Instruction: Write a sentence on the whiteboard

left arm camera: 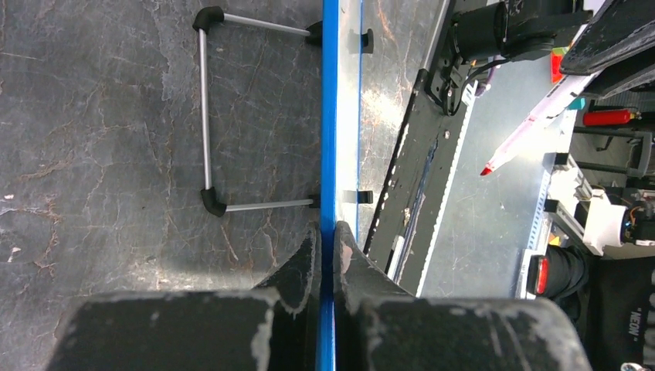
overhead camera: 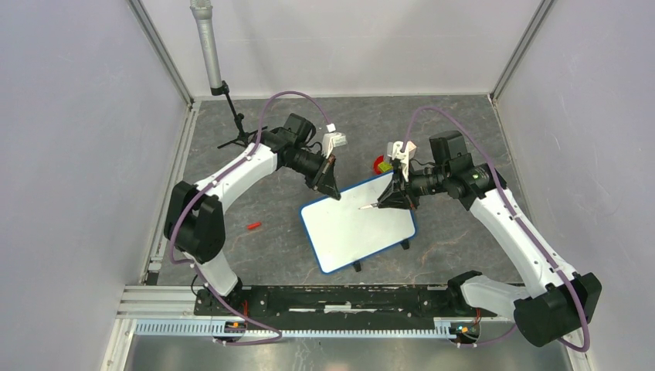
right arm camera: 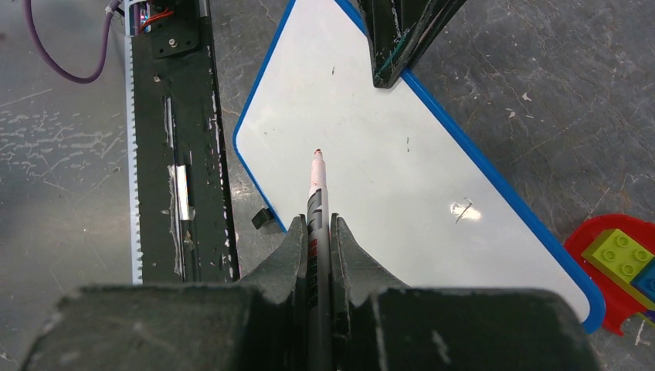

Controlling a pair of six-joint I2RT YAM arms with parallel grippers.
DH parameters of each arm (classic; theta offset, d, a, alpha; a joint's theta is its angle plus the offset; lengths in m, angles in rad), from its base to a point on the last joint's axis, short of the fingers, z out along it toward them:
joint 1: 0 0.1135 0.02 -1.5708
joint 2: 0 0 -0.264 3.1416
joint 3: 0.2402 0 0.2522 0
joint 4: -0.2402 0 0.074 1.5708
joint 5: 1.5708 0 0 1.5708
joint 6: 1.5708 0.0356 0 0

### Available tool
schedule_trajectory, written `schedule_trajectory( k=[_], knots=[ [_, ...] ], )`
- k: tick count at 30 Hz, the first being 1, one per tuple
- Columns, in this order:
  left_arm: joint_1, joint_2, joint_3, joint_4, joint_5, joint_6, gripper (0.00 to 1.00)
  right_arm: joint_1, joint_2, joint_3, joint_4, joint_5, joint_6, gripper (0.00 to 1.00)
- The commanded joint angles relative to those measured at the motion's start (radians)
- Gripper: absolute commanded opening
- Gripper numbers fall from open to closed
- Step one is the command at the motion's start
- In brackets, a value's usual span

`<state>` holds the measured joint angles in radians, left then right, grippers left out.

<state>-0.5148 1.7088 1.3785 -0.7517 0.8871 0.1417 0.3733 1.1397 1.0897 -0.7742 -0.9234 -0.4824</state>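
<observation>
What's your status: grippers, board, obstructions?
Left gripper shut on whiteboard rim. Right gripper shut on red marker, tip over board. No sentence visible yet. Lego bricks beside board's corner, off the writing face.

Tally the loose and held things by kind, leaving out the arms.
whiteboard: 1
marker: 1
small red piece: 1
red plate of toy bricks: 1
grey pole on stand: 1
Total: 5
</observation>
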Motion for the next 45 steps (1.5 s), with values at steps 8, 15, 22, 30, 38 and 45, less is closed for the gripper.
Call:
schedule_trajectory(
  k=[8,15,22,30,38,45],
  knots=[
    [-0.003,-0.009,0.073,0.133,0.054,-0.105,0.03,0.004,-0.008,0.035,-0.003,-0.026,-0.026,0.0],
    [-0.002,-0.027,0.05,0.221,0.084,-0.178,0.03,0.004,-0.008,0.035,-0.007,-0.025,-0.033,0.0],
    [-0.007,0.025,0.024,0.234,0.094,-0.206,0.03,0.004,-0.015,0.036,-0.017,-0.018,-0.041,0.0],
    [-0.033,0.042,0.027,0.152,0.067,-0.113,0.07,0.004,-0.009,0.017,-0.002,-0.01,-0.04,0.0],
    [-0.072,0.129,0.13,-0.079,0.057,0.103,0.02,0.005,-0.004,0.014,0.004,-0.017,-0.033,0.0],
    [-0.063,0.129,0.159,-0.091,0.038,0.085,0.34,0.004,-0.026,-0.026,0.041,0.008,-0.011,0.0]
  ],
)
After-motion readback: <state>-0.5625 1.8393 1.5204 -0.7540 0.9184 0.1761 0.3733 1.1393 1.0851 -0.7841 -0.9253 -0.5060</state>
